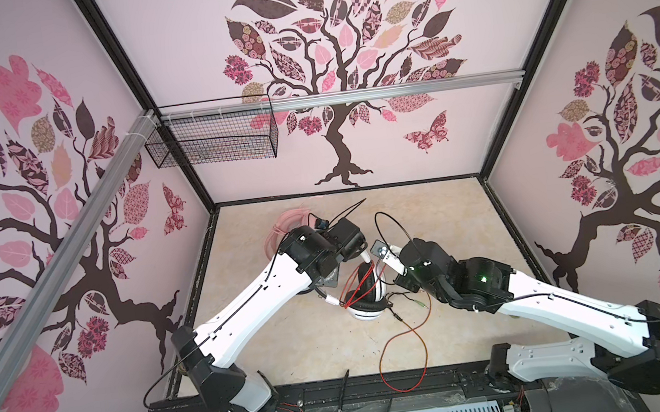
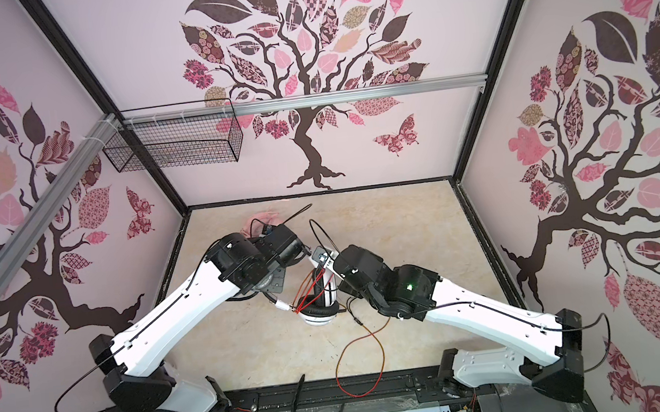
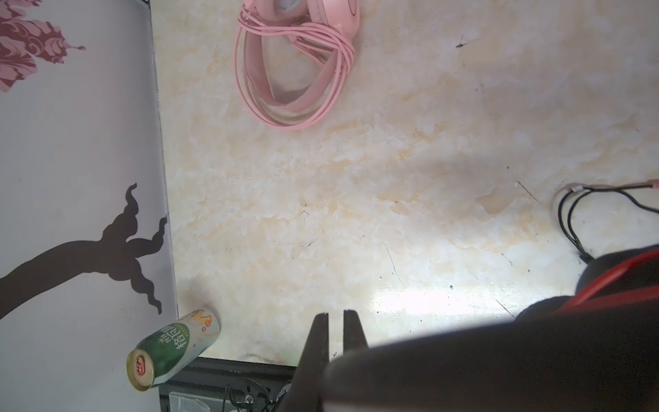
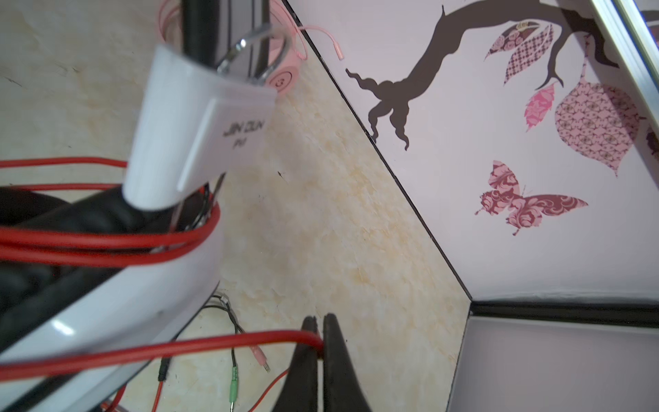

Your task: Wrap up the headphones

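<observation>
On the table [image 1: 292, 344], the right gripper [image 4: 322, 342] is pinching the half-wound red cord [image 4: 178, 351] (pink headphones [image 3: 296, 71] look wrapped); the left gripper [image 3: 335, 331] is holding the white-and-black headset by its band.

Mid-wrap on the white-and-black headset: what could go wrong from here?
1. The right tool pinches only the thin red cord; under tension it could slip out.
2. The cord's slack loop lies over the black front rail and may snag.
3. Pulling could tip the white-and-black headset.
</observation>
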Available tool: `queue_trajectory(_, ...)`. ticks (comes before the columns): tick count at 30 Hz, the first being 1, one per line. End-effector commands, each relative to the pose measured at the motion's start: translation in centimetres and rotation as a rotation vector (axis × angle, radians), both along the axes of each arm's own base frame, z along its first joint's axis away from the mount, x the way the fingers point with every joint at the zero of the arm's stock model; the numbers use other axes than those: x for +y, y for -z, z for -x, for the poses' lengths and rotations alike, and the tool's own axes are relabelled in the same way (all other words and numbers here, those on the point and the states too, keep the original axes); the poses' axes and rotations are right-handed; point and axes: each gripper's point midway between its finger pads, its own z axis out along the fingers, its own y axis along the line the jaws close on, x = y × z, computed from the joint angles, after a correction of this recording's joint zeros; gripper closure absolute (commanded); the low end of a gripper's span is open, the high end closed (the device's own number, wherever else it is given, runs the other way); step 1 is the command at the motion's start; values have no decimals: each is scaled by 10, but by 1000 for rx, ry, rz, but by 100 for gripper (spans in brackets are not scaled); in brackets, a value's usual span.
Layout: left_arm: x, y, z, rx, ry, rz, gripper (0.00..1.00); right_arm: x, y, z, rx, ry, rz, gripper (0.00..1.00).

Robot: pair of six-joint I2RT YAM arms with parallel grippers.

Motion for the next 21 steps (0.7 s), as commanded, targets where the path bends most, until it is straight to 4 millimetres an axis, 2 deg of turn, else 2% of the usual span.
queue_trajectory(1,5,7,24,89,80,1,100,11,-17,-2,-27,-51,-89,100)
queue_trajectory(5,2,11,34,123,114,31,100,20,-19,4,-6,-106,-116,100)
queue_trajectory(11,-12,11,43,118,168,15,100,29,-26,5,-1,-138,-149,100)
queue_trajectory(17,-20,5,47,117,168,72,100,22,-8,-8,37,-87,-156,100)
queue_trajectory(21,-21,-10,49,99,167,123,100,14,11,-11,90,-68,-209,100)
